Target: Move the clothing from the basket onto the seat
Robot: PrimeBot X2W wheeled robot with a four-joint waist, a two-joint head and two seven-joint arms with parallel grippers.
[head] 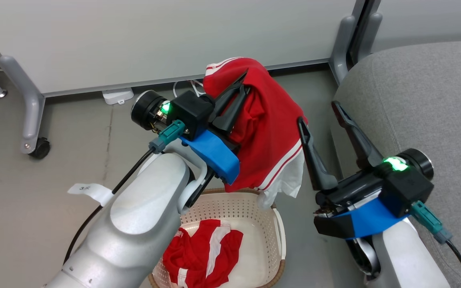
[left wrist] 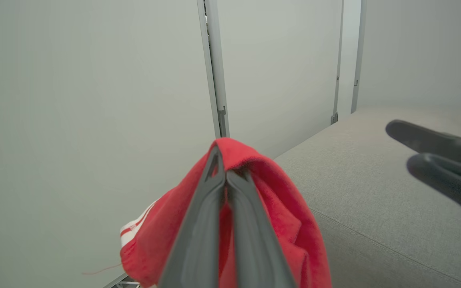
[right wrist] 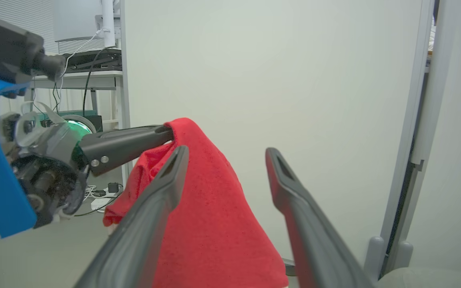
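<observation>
Red white-striped garment (head: 270,128) hangs pinched in the left gripper (head: 247,79). The right gripper (head: 317,112), jaws apart, flanks the hanging garment.

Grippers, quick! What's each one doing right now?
Left gripper: closed, holding a red sports garment with white stripes.
Right gripper: open, holding nothing.

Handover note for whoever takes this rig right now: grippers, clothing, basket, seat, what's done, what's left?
Left gripper shut on one red garment, held up above the basket, beside the seat.
Right gripper open, holding nothing, close to the hanging garment.
Second red garment lies in the basket.
Done: first garment out of the basket.
Left: lay it on the seat, then move the second.
</observation>
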